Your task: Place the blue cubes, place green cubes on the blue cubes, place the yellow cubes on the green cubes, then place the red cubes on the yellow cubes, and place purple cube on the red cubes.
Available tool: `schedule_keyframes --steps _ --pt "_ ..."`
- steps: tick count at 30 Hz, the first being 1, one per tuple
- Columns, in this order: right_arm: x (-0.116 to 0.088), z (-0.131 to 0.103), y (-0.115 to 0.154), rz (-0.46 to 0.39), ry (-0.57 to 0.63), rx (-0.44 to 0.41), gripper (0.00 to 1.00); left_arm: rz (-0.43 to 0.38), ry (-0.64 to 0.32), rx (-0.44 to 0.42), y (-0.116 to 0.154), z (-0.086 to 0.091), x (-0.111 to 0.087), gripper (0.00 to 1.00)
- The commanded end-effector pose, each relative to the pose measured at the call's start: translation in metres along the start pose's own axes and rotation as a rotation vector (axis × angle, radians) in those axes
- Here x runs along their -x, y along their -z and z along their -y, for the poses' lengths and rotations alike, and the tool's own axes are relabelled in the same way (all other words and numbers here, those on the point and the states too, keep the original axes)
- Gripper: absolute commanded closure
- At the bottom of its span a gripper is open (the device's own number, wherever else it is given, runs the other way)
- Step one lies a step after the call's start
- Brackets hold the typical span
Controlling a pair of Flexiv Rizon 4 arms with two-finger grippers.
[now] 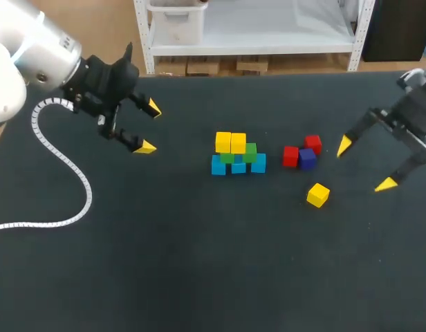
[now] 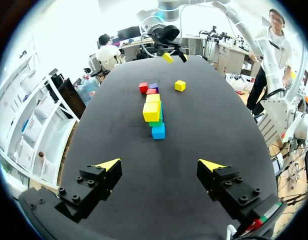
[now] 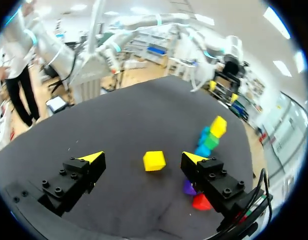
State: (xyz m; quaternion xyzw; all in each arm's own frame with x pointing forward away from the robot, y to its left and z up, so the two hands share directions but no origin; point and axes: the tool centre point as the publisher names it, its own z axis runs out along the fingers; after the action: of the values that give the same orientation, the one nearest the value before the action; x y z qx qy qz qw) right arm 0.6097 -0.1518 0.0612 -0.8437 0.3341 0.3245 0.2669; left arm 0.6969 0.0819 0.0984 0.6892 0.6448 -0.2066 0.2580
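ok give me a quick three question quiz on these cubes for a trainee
1. True or false: a red cube already sits on the stack.
2. How many yellow cubes top the stack? A one, B two, C three.
3. Fill in: the loose yellow cube lies nearer the ___ arm's open jaws.
Key: 1 false; 2 B; 3 right.
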Motion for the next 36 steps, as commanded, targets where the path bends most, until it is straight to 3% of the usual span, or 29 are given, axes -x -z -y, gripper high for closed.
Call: schedule_keyframes --steps 1,5,10,18,28,36 --pt "-0.013 0.005 -0.015 -0.144 0.476 0.640 0.00 0.000 -0.001 -0.002 -0.001 -0.001 0.000 0.00" --pt "-0.018 0.010 -0.031 -0.149 0.401 0.528 0.00 0.000 -0.001 -0.002 -0.001 -0.001 0.000 0.00" --pt "-0.017 0.015 -0.044 -0.131 0.347 0.488 0.00 0.000 -0.001 -0.002 -0.001 -0.001 0.000 0.00" --pt "-0.017 0.019 -0.046 -0.170 0.248 0.441 0.00 0.000 -0.001 -0.002 -0.001 -0.001 0.000 0.00" --pt "-0.025 0.018 -0.048 -0.186 0.099 0.223 0.00 0.000 -0.001 -0.002 -0.001 -0.001 0.000 0.00" --pt "-0.031 0.018 -0.056 -0.186 0.065 0.172 0.00 0.000 -0.001 -0.002 -0.001 -0.001 0.000 0.00"
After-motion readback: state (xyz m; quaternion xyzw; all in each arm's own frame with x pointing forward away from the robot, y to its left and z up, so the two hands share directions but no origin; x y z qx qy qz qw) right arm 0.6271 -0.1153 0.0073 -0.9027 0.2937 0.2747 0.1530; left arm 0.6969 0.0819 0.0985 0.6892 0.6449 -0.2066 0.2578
